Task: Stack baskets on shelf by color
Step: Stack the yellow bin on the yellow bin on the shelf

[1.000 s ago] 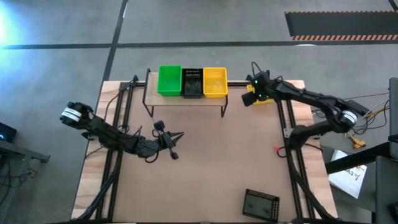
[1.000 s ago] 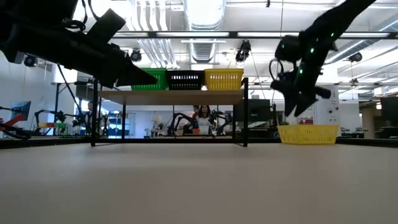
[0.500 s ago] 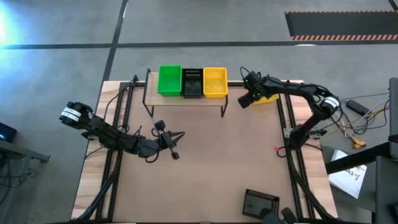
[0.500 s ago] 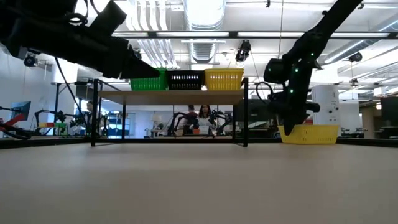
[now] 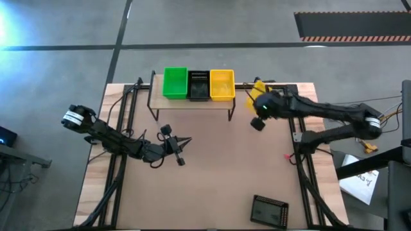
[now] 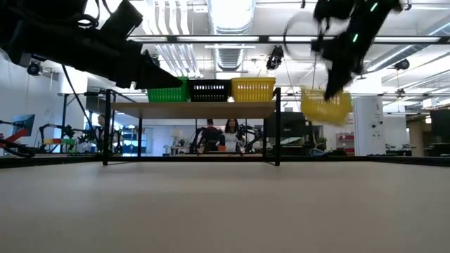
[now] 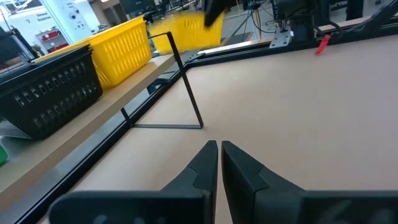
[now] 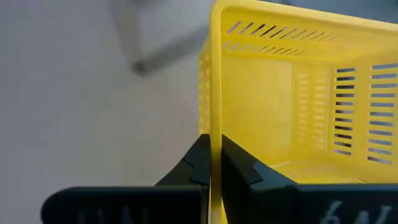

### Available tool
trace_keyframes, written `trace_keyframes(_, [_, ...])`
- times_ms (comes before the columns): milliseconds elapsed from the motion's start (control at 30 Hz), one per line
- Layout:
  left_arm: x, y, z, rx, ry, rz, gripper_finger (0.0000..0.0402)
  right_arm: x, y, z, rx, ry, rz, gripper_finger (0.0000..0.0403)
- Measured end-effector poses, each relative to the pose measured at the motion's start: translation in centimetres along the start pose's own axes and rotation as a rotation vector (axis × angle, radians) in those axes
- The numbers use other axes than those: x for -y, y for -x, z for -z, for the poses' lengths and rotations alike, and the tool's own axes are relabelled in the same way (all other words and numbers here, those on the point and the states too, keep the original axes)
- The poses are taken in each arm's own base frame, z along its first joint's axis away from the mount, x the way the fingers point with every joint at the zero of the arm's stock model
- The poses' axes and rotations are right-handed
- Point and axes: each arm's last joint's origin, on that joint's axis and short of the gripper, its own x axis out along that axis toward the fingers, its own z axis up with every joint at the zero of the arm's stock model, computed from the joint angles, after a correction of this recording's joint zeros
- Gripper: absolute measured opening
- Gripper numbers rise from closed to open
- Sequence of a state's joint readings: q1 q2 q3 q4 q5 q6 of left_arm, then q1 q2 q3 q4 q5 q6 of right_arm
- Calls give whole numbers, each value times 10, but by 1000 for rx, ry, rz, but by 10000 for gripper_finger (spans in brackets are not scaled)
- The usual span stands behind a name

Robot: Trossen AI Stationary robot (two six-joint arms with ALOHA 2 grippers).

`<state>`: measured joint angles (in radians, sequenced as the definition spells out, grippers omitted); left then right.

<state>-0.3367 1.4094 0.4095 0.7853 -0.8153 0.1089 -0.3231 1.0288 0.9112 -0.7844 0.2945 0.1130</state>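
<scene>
High view. Shelf (image 5: 192,102), upper centre of frame: carries three stacks side by side, touching — green basket (image 5: 174,83) at left, black basket (image 5: 198,85) in the middle, yellow basket (image 5: 221,84) at right. How many lie in each stack cannot be told. Right gripper (image 5: 258,102), just right of the shelf, holds a further yellow basket (image 5: 259,88). A black basket (image 5: 269,210) lies alone on the counter (image 5: 218,167) at lower right. Left gripper (image 5: 183,149) waits at left centre. Judgement: task well advanced; the carried yellow one and the stray black one remain to be stacked.

Low view. Carried basket (image 6: 325,105) hangs tilted in the air, upper right, about level with the shelf top. Half a second earlier it sat on the counter with the right arm low upon it; it has since been lifted clear.

Left wrist view. Left jaws closed, nothing between them; shelf leg and the carried basket beyond.

Right wrist view. Right jaws closed on the rim of the yellow basket (image 8: 292,112).
</scene>
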Motion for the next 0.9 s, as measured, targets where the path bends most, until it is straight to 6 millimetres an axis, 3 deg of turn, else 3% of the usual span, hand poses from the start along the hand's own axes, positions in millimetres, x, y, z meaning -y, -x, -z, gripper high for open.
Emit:
trace_keyframes(100, [0,0,0,0,-1,0,5,-16,35,-2,206,128,-39,9])
trace_keyframes(200, [0,0,0,-1,-2,1,5,-23,65,-13,420,176,30,9])
trace_keyframes(367, [0,0,0,-1,-3,4,5,-27,87,-45,666,304,60,9])
trace_keyframes(467, [0,0,0,-1,-1,5,5,-29,80,-68,718,425,9,9])
trace_keyframes(567, [0,0,0,-1,19,11,5,-28,60,-90,682,506,-49,9])
trace_keyframes(733, [1,0,0,2,50,51,5,-13,24,-119,511,529,-50,9])
trace_keyframes(900, [2,0,0,4,76,79,5,1,3,-134,336,511,-99,9])
